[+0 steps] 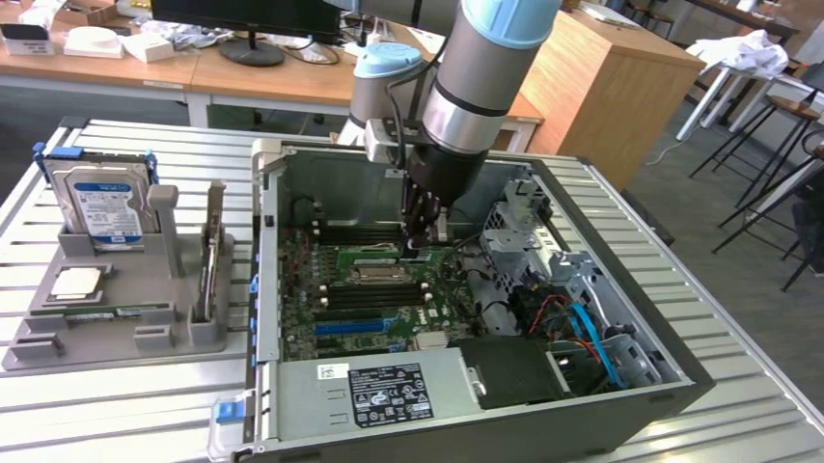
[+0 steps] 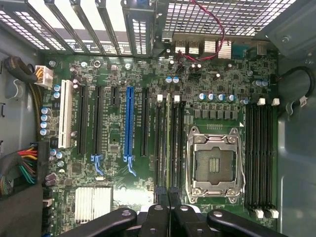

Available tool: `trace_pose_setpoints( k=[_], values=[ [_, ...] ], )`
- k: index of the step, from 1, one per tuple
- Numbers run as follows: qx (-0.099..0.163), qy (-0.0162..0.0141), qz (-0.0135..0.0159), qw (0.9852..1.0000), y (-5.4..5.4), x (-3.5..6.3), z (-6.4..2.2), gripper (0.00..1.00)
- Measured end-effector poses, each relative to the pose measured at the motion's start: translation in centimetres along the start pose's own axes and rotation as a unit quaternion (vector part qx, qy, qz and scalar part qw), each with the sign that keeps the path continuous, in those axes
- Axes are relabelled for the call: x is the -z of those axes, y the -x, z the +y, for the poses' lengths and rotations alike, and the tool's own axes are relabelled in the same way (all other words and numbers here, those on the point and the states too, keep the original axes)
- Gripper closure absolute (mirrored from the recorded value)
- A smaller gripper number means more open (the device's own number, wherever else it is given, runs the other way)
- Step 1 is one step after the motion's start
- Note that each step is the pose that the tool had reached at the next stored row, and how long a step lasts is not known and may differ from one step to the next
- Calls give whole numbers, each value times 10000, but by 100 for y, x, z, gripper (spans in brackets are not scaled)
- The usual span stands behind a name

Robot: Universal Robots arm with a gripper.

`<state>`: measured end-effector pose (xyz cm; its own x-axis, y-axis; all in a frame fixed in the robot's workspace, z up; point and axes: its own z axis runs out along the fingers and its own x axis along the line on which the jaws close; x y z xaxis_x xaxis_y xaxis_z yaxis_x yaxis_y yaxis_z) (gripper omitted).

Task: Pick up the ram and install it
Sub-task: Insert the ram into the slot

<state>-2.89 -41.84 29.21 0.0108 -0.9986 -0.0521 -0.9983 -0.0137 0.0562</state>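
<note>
My gripper (image 1: 423, 241) reaches down into the open computer case (image 1: 618, 386), just above the green motherboard (image 1: 373, 299). In the wrist view my gripper (image 2: 168, 200) is shut on the ram (image 2: 169, 148). The ram shows edge-on as a thin green strip. It runs along the black memory slots (image 2: 159, 143) beside the processor socket (image 2: 212, 165), between the white slot clips (image 2: 177, 98). I cannot tell whether its lower edge touches a slot.
A grey holder (image 1: 116, 333) on the exterior view's left carries a hard drive (image 1: 103, 203), a square silver chip (image 1: 77, 282) and an upright stick (image 1: 206, 265). Inside the case are a second bank of memory slots (image 2: 259, 158), a blue expansion slot (image 2: 129, 123), cables (image 1: 580, 318) and the power supply (image 1: 386, 391).
</note>
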Motion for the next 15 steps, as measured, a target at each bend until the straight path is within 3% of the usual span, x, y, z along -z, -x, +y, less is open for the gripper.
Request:
trace_pose_setpoints(
  k=[15],
  values=[
    [-7,-1,-2,10000,-35,0,1,89]
  ],
)
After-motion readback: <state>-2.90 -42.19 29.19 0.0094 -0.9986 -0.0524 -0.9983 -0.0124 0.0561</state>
